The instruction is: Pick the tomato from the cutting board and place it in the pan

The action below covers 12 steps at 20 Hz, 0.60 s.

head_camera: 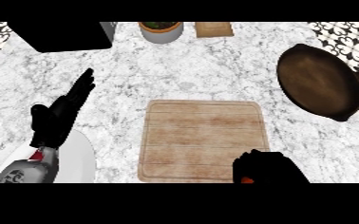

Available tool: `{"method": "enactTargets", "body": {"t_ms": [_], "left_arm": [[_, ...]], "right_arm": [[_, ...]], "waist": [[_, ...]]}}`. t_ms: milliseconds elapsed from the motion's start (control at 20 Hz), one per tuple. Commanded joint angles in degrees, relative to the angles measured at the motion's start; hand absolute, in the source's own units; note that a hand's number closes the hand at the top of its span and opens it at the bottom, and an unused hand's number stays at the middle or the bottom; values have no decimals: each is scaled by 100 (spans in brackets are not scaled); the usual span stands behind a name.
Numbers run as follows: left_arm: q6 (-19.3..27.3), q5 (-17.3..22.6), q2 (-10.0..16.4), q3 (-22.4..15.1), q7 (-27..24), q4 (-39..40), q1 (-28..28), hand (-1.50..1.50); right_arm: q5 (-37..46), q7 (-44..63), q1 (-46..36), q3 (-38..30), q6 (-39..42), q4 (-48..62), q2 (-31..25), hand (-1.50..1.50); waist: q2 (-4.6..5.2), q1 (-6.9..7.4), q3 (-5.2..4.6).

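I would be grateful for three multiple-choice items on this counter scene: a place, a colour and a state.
1. Where is the pan relative to the cutting board?
A. On it
B. To its right, farther from the robot
C. To its left

2. What colour is the pan?
A. Dark brown
B. White
C. Green

3. How is the right hand?
A. Flat and open
B. Curled round the tomato
C. Out of view

Answers: 1 B, the pan lies up and right of the board; 2 A, its surface is dark brown; 3 B, red shows under the curled hand.
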Motion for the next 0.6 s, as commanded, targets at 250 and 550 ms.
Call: {"method": "enactTargets", "body": {"t_ms": [250, 550], "left_arm": [[93, -134, -115, -49, 91, 6, -100, 0], [-142, -25, 14, 35, -22, -284, 98, 0]], "right_arm": [[129, -1098, 1764, -1366, -1733, -1932, -1508, 150], [-920, -1927, 2664, -2542, -2967, -1196, -1474, 150]], "waist": [[77, -17, 1], [111, 200, -1]]}}
